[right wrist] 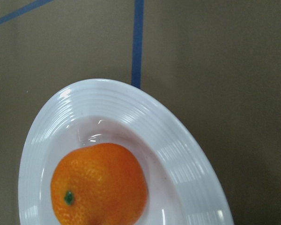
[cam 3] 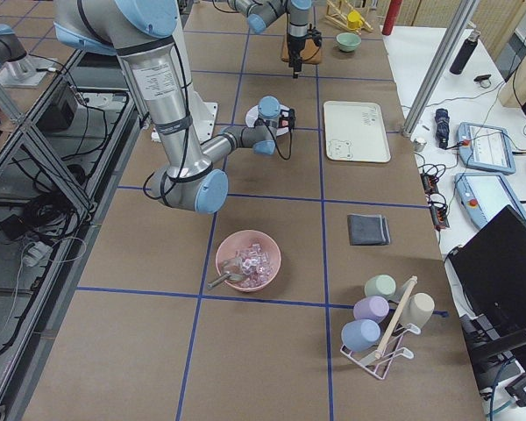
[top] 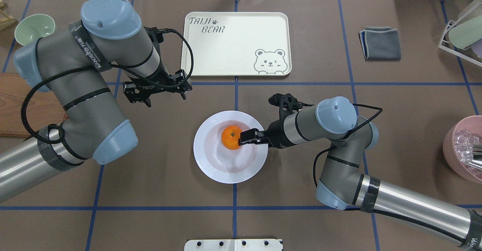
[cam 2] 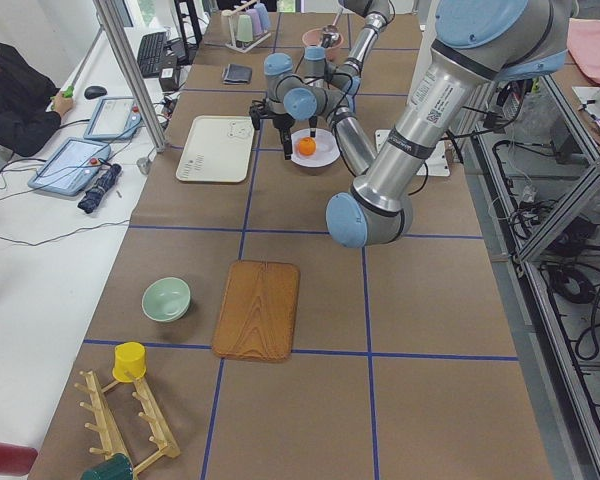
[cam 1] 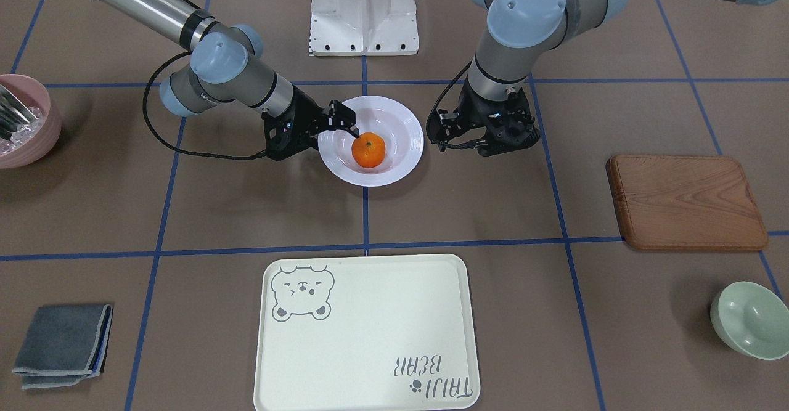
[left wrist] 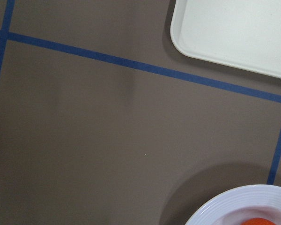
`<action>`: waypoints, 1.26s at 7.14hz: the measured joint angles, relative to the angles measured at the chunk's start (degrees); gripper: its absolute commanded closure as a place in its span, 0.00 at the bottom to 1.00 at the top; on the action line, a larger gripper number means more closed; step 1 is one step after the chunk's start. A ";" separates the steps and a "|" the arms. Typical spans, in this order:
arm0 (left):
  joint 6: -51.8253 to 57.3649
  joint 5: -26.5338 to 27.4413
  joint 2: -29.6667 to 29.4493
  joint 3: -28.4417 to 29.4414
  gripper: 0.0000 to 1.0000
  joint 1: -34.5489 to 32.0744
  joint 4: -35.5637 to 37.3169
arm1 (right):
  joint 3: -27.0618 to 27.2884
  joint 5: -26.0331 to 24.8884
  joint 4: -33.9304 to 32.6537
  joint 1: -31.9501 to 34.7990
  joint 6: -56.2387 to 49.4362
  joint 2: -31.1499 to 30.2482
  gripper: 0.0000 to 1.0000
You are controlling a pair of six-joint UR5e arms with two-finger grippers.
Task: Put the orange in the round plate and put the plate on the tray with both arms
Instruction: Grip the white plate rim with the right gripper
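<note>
The orange point(cam 1: 368, 151) point(top: 231, 137) rests inside the white round plate point(cam 1: 400, 167) point(top: 226, 172) at mid-table. It fills the lower left of the right wrist view point(right wrist: 98, 185). My right gripper point(cam 1: 345, 124) point(top: 244, 137) hovers over the plate's rim right beside the orange, open and holding nothing. My left gripper point(cam 1: 484, 143) point(top: 165, 97) hangs open above bare table on the plate's other side, a short way off. Its wrist view shows the plate's rim point(left wrist: 234, 206) and a corner of the tray point(left wrist: 234, 33). The cream bear tray point(cam 1: 370, 337) point(top: 233, 47) lies beyond the plate.
A wooden board point(cam 1: 687, 201) and a pale-green bowl point(cam 1: 749, 318) lie on my left side. On my right are a folded grey cloth point(cam 1: 61, 343) and a pink bowl point(cam 1: 24, 121). The white robot base point(cam 1: 363, 13) sits behind the plate.
</note>
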 measured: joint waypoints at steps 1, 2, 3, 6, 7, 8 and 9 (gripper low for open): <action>0.00 0.00 0.00 0.02 0.02 -0.01 0.01 | -0.03 0.01 0.01 -0.02 0.01 0.11 0.00; 0.00 0.00 0.00 0.04 0.02 0.01 -0.02 | -0.05 -0.01 -0.01 -0.03 0.01 0.26 0.00; 0.00 0.00 0.00 0.05 0.02 0.03 -0.03 | -0.09 -0.03 -0.03 -0.03 0.01 0.36 0.00; 0.00 0.06 0.00 0.03 0.02 0.05 0.02 | -0.39 -0.04 0.01 -0.03 -0.03 0.63 0.18; 0.00 0.08 0.00 0.06 0.02 0.08 0.02 | -0.41 -0.04 0.02 -0.03 -0.03 0.87 0.29; 0.00 0.08 0.00 0.10 0.02 0.09 -0.01 | -0.42 -0.04 0.03 -0.02 -0.05 1.23 0.47; 0.00 0.09 0.00 0.12 0.02 0.07 -0.03 | -0.42 -0.04 0.11 0.01 -0.07 1.44 0.64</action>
